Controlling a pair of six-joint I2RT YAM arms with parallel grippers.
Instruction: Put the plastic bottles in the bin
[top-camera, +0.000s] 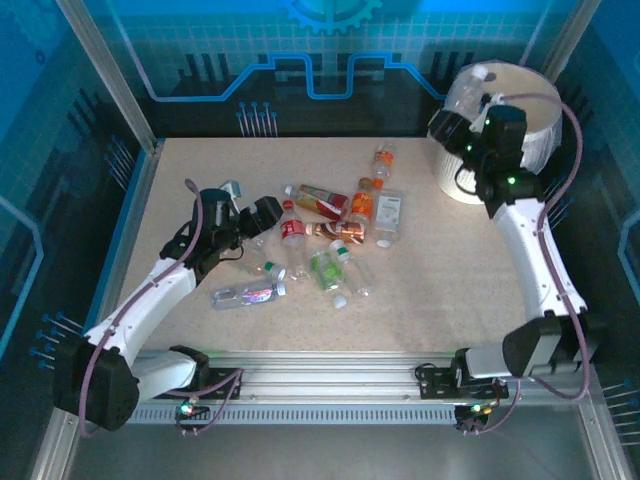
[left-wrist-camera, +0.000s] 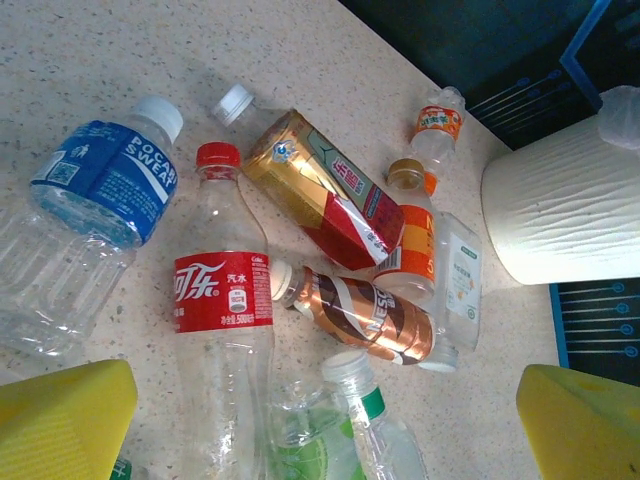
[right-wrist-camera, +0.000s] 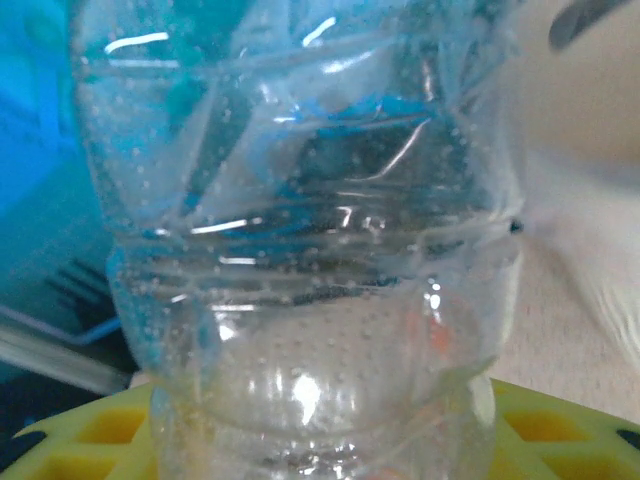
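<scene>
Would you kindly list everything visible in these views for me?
Coca-Cola bottle: one, clear with red label, in the pile.
Pocari Sweat bottle: one, blue label, beside it.
Other bottles: about nine, with red, orange, copper and green labels, mid-table.
Clear bottle: one, held by the bin.
Bin: one, white, far right corner.
Table: one, beige speckled.
Left gripper: open, yellow fingers, above the pile.
Right gripper: closed on the clear bottle.

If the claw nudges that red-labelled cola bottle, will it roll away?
Probably: the cola bottle lies on its side on the table, round-bodied. It looks empty, so likely light. Its thin clear wall may dent when squeezed.
</scene>
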